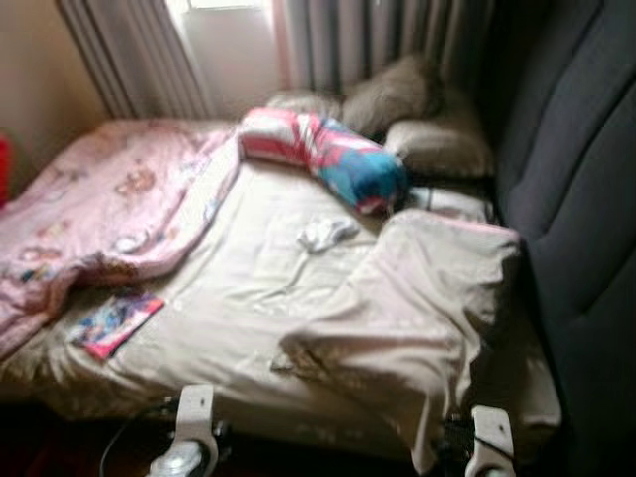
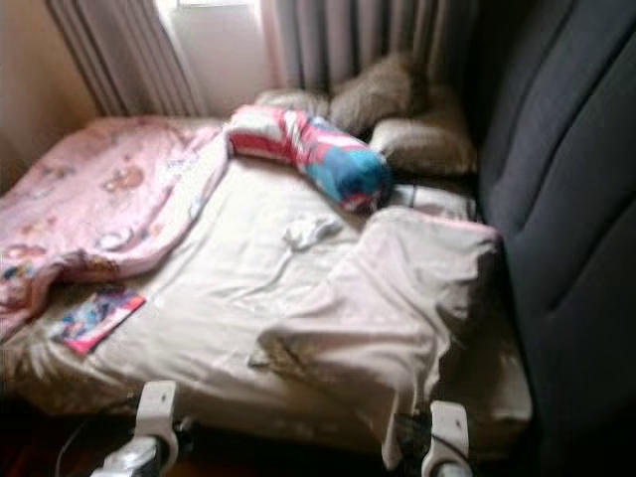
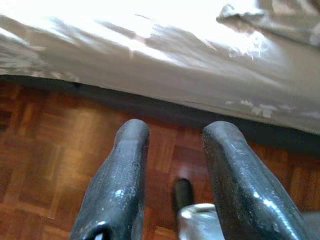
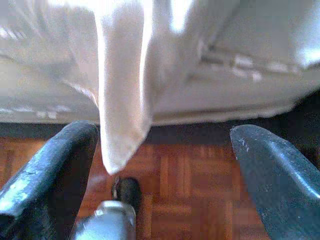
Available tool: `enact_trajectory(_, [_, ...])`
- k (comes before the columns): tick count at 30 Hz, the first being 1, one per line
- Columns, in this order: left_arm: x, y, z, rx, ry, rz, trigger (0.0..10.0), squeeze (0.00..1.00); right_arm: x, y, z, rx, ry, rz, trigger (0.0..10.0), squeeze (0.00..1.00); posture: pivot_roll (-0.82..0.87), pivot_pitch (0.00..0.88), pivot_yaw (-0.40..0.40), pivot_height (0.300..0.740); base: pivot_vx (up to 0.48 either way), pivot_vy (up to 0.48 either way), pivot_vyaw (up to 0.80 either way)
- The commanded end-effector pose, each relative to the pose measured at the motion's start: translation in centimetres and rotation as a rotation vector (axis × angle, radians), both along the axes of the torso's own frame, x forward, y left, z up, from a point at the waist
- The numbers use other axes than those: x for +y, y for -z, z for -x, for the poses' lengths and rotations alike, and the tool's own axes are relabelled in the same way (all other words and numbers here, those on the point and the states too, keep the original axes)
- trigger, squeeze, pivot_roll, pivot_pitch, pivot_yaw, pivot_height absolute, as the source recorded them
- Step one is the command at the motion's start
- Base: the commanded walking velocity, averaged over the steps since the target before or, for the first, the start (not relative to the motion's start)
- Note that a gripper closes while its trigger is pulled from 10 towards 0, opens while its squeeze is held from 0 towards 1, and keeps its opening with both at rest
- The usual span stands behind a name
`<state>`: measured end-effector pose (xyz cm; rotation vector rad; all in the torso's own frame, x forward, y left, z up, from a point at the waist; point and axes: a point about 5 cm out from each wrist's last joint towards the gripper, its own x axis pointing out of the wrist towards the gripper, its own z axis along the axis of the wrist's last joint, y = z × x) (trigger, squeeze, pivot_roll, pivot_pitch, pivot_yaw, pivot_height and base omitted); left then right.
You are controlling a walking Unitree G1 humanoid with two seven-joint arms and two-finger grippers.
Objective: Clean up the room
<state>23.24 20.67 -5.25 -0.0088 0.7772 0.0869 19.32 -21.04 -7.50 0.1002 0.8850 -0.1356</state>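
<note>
- The left gripper [image 3: 172,137] hangs low over brown parquet flooring [image 3: 45,145] at the bed's near side, its black fingers slightly parted around nothing.
- The right gripper [image 4: 165,150] hangs nearby, fingers spread wide and empty, a corner of the crumpled beige blanket [image 1: 417,308] drooping between them.
- A cream-sheeted bed [image 1: 238,288] carries that blanket on its right half, a colourful flat booklet [image 1: 114,321] near its left edge and a small white cloth [image 1: 326,234] at mid-mattress.
- A pink patterned quilt [image 1: 99,204] is bunched along the left side.
- Farther back lie a red, white and blue rolled blanket [image 1: 328,154] and grey-brown pillows [image 1: 417,119], beneath grey curtains [image 1: 378,35].
</note>
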Motion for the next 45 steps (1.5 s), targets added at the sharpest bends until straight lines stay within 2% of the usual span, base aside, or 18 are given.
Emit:
enact_trajectory(1, [1.3,-0.1,0.3,0.002,-0.022,-0.011,10.0,0.00,0.4,0.0,-0.1,-0.007,0.005,-0.013,10.0,0.00,0.01,0.000,0.010,0.740,0.000,0.000,0.00])
enact_trajectory(6, [1.3,0.0,0.4,0.003,-0.026,-0.005,10.0,0.00,0.4,0.0,-0.1,-0.009,0.007,-0.013,10.0,0.00,0.01,0.000,0.008,0.740,0.000,0.000,0.00])
enact_trajectory(13, [0.4,0.4,0.7,0.010,-0.024,0.008,10.0,0.00,0.3,-0.1,-0.2,-0.014,0.011,-0.014,10.0,0.00,0.01,0.000,0.002,0.740,0.000,0.000,0.00])
enact_trajectory(16, [-0.3,0.1,0.1,-0.006,-0.017,0.015,10.0,0.00,0.3,-0.1,-0.2,-0.017,0.012,-0.013,10.0,0.00,0.01,0.000,0.002,0.740,0.000,0.000,0.00])
enact_trajectory(36, [0.3,-0.2,-0.1,-0.017,-0.024,0.013,10.0,0.00,0.2,-0.2,-0.4,-0.033,0.017,-0.019,10.0,0.00,0.01,0.000,0.000,0.740,0.012,0.000,0.00])
enact_trajectory(45, [-0.5,-0.3,-0.5,-0.025,-0.012,0.017,10.0,0.00,0.3,-0.3,-0.5,-0.048,0.018,-0.025,10.0,0.00,0.01,0.000,-0.001,0.740,0.271,0.000,0.00])
